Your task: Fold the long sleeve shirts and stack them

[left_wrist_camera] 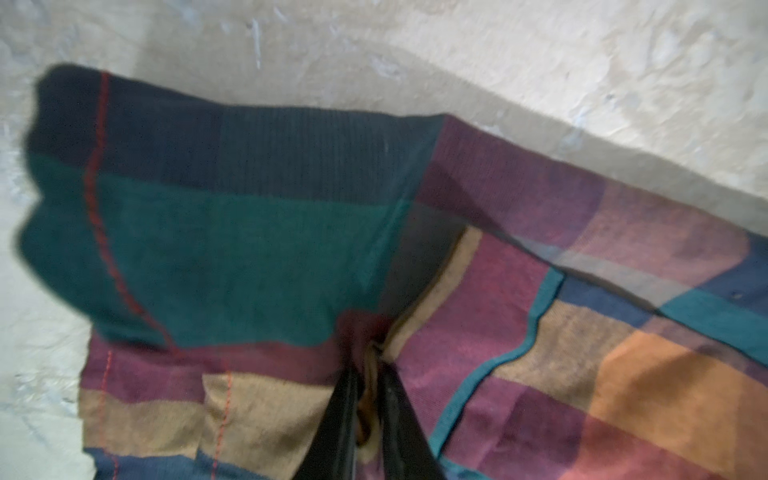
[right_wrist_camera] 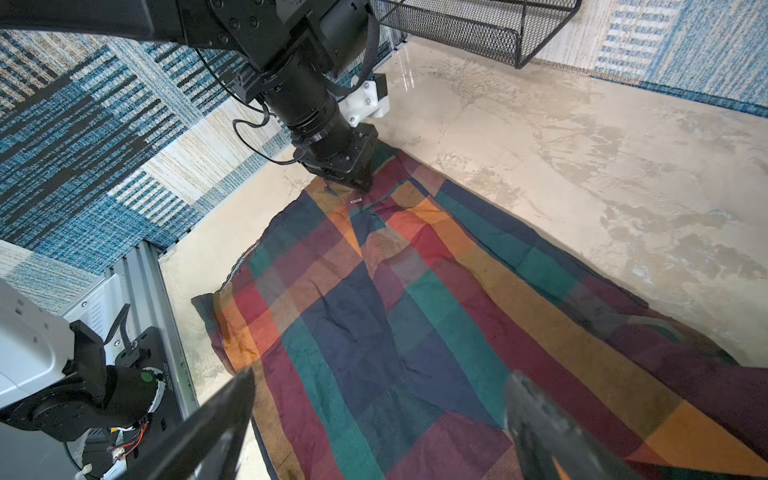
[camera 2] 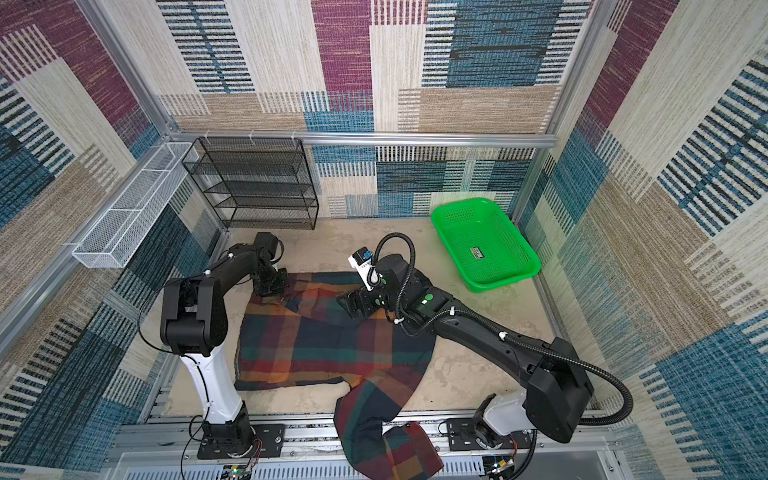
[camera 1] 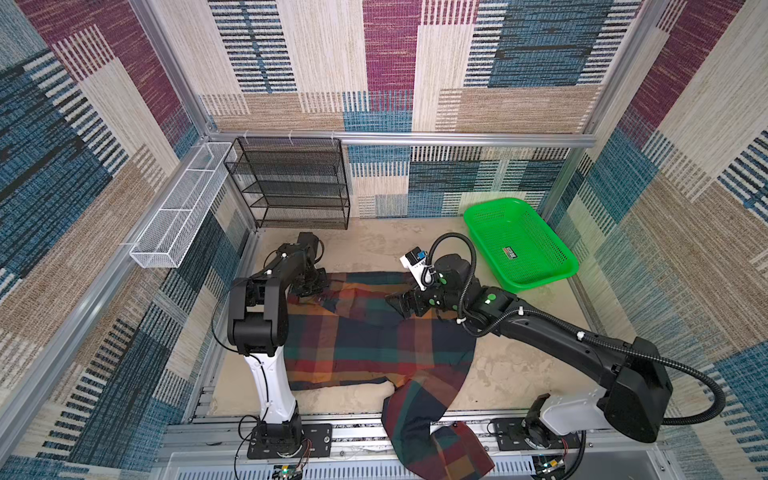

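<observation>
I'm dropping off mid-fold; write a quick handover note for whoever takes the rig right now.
Left gripper: shut on the plaid shirt by the cuff end of its far sleeve, at the far edge.
Right gripper: open, empty, above the shirt's far right part.
Shirt: spread mostly flat on the table; one sleeve hangs over the front rail.
Done: far sleeve folded in along the body.
To do: fold other sleeve and body, stack.

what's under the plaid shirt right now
The plaid shirt lies spread on the beige table, and its sleeve drapes over the metal front rail. Anything directly beneath the cloth is covered and cannot be seen.
</observation>
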Available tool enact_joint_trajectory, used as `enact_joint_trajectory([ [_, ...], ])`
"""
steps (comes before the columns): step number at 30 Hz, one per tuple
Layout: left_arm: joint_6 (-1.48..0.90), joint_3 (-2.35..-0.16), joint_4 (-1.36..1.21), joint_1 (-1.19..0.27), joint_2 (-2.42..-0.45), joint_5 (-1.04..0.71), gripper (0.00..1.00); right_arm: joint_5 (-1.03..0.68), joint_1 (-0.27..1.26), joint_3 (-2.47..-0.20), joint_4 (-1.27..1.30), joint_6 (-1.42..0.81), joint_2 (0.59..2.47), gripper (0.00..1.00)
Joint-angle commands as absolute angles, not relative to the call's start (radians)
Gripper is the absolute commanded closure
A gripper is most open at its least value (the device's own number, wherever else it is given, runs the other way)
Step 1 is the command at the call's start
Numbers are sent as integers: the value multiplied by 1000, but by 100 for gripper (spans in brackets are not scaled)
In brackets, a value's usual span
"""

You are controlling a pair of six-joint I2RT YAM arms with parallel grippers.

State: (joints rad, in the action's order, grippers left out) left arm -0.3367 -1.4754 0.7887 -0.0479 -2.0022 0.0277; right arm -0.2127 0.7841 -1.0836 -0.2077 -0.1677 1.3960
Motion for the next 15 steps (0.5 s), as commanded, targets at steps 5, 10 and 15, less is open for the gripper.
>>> enact_joint_trajectory([
  [5, -301, -1482, 806, -46, -1989, 36, 100, -226, 784, -1085, -190, -173, 1402, 5],
  [10, -333, -1475, 763, -46, -1901, -13, 100, -189, 784, -1086, -186, -193, 1402, 5],
  [15, -381, -1395, 644, -43, -1733, 0, 100, -184, 725, -1130, -219, -253, 1451, 5],
])
